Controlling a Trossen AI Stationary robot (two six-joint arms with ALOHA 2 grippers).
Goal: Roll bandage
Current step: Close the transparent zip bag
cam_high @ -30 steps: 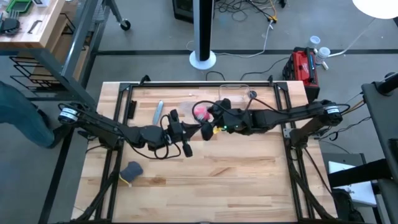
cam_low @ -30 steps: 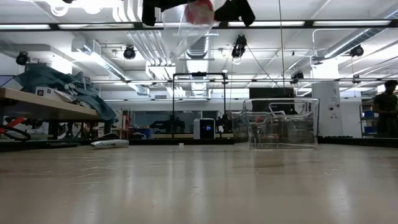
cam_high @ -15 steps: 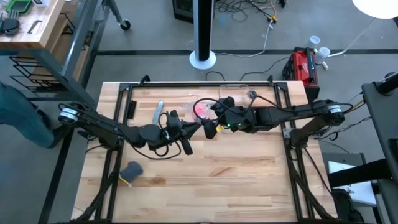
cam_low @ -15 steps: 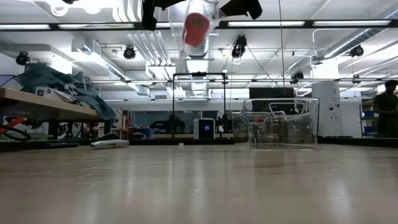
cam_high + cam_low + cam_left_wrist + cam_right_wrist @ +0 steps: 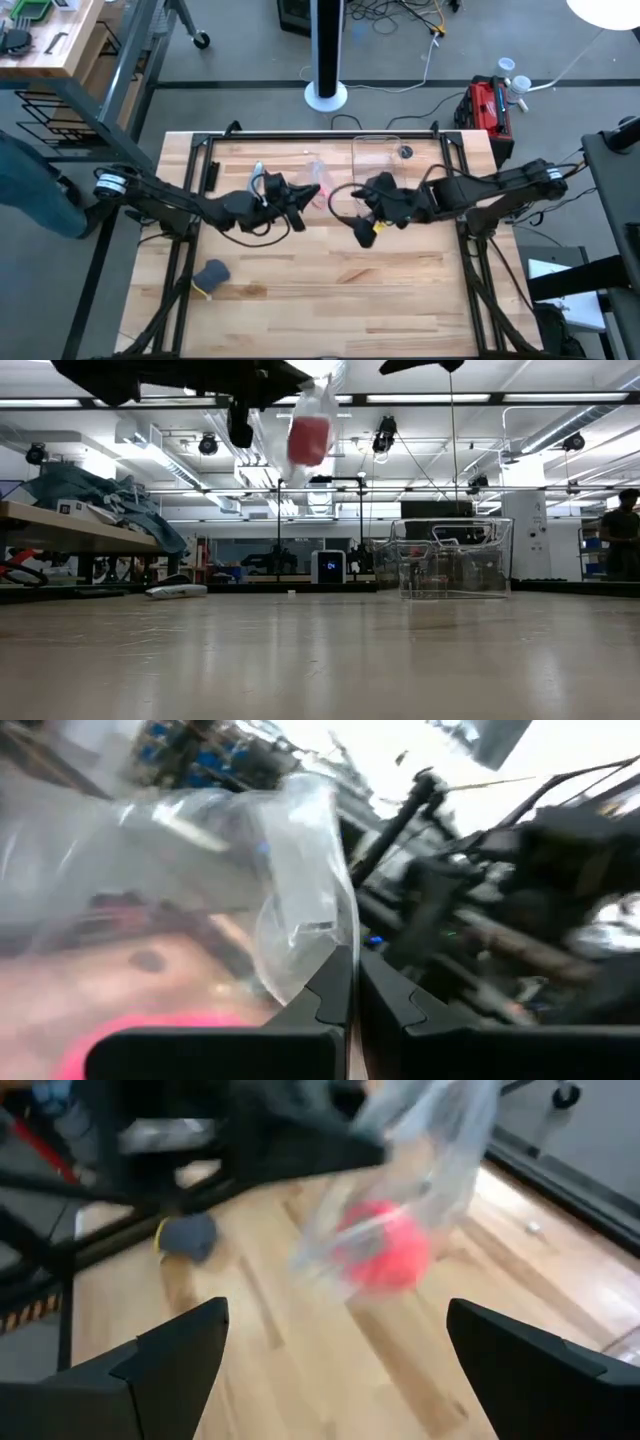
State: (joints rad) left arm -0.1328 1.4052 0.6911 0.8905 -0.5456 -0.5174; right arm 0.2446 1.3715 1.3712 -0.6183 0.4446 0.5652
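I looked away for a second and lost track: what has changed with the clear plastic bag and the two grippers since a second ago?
The right gripper has let go of the clear crinkled plastic bag and pulled back to its own side, fingers open. The left gripper stays shut on the bag's edge, so the bag now hangs from it alone, with the pink-red rolled bandage sagging lower inside. The dark grey-blue lump and clear bin have not moved.

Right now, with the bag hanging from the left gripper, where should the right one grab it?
Grip the loose lower end of the plastic bag, under the bandage roll. It hangs off the left gripper, pinched at its top edge, so the open right gripper probably does best coming from below.
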